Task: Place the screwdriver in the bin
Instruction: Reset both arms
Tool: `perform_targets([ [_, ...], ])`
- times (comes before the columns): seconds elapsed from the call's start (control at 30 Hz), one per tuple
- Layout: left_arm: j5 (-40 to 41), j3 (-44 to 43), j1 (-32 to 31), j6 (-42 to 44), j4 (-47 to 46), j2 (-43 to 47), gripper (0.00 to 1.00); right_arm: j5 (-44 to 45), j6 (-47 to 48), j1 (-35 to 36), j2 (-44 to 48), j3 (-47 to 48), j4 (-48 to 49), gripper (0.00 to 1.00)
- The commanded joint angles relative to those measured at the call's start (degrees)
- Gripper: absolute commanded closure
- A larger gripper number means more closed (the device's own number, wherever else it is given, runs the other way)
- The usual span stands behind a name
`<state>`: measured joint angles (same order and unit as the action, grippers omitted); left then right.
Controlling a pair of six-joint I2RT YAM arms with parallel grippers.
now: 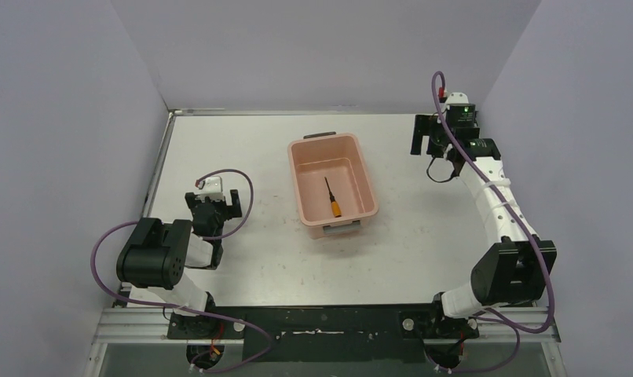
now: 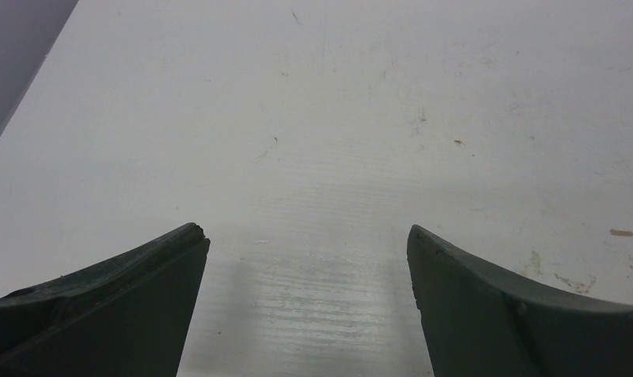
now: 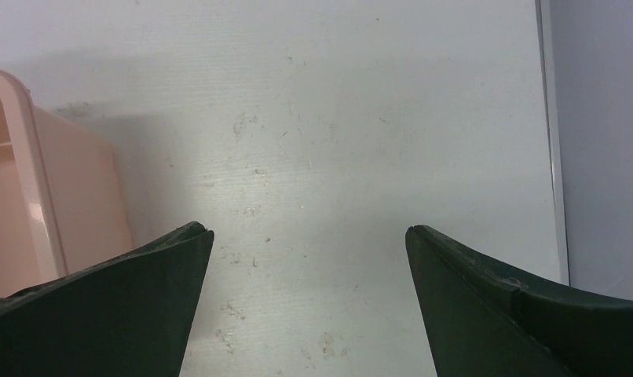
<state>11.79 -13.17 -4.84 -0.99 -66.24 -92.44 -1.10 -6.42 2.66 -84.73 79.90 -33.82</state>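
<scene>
From above, the screwdriver point(image 1: 332, 198) lies flat on the floor of the bin point(image 1: 367, 179), orange handle nearest me, so I judge the job done. My left tool point(image 1: 213, 206) hangs over the tabletop point(image 1: 250, 141) well left of the bin. My right tool point(image 1: 432, 143) is off to the bin's right. Neither holds anything. The risk now is a careless retreat: my right arm sweeping inward could clip the rim and shove or tip the bin.

Left wrist: fingers apart, only tabletop between them, little here to hit.

Right wrist: fingers wide apart and empty. The bin's wall shows at the left edge, near enough that a leftward swing would knock it.
</scene>
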Motion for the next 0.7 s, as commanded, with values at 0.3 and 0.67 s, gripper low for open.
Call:
perform_targets([
  [0.3,0.2,-1.3,-0.2,-0.4,-3.2,0.2,0.03,-2.0,0.4,-0.2,4.5,-1.5,2.9,0.0],
  [0.67,0.2,-1.3,-0.2,-0.5,-3.2,0.2,0.03,-2.1,0.4,-0.2,4.5,-1.8,2.8,0.0],
])
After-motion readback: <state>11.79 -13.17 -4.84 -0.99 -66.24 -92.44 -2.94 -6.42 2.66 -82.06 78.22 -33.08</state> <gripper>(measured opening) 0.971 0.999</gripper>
